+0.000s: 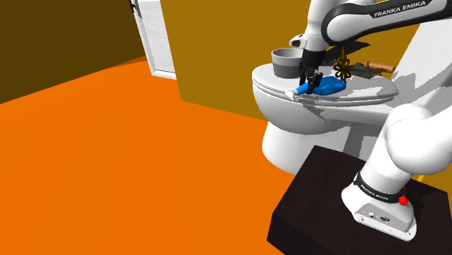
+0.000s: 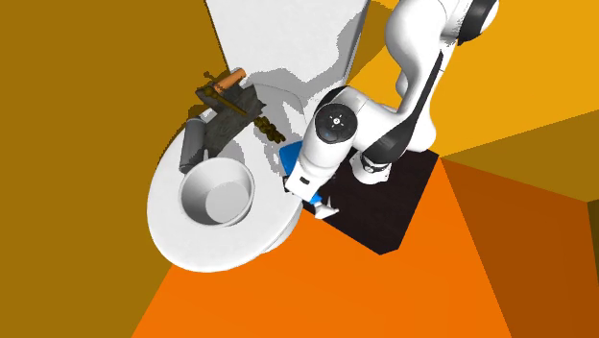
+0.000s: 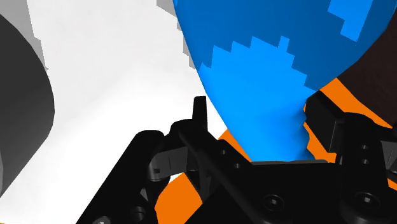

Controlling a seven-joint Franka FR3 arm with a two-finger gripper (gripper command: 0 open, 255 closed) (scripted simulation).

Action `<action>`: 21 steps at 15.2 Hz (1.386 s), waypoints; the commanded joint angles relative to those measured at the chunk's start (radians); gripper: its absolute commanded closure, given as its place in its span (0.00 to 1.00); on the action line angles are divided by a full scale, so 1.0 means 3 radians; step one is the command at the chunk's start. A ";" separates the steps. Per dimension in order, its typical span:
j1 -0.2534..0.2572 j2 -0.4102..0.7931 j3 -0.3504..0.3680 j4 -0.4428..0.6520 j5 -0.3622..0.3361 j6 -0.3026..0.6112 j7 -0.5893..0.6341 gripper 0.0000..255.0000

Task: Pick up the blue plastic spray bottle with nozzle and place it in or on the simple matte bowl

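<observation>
A blue spray bottle [image 1: 330, 86] lies on its side on the white toilet lid [image 1: 366, 93], its pale nozzle pointing to the shoulder view's left. My black gripper [image 1: 310, 81] reaches down onto its narrow neck end. In the wrist view the gripper [image 3: 261, 127] is open around the bottle [image 3: 267, 76], with a finger on each side of the blue neck. The grey bowl [image 1: 286, 61] stands upright on the lid just behind and left of the gripper. From above, the bowl [image 2: 219, 192] sits a short way from the bottle [image 2: 291, 154], which the hand largely covers.
A dark flower-like ornament [image 1: 343, 69] and a brown-handled tool [image 1: 377, 67] lie on the lid behind the bottle. The toilet body below the lid stands on the orange floor [image 1: 109, 159]. The black stand [image 1: 326, 210] is at the lower right.
</observation>
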 commanded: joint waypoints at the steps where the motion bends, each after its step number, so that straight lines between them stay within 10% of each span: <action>1: 0.0006 -0.0016 0.0021 0.0075 0.0019 -0.0091 -0.0010 1.00; 21: 0.0065 0.0076 0.0169 0.1018 0.0172 -0.0936 -0.0142 1.00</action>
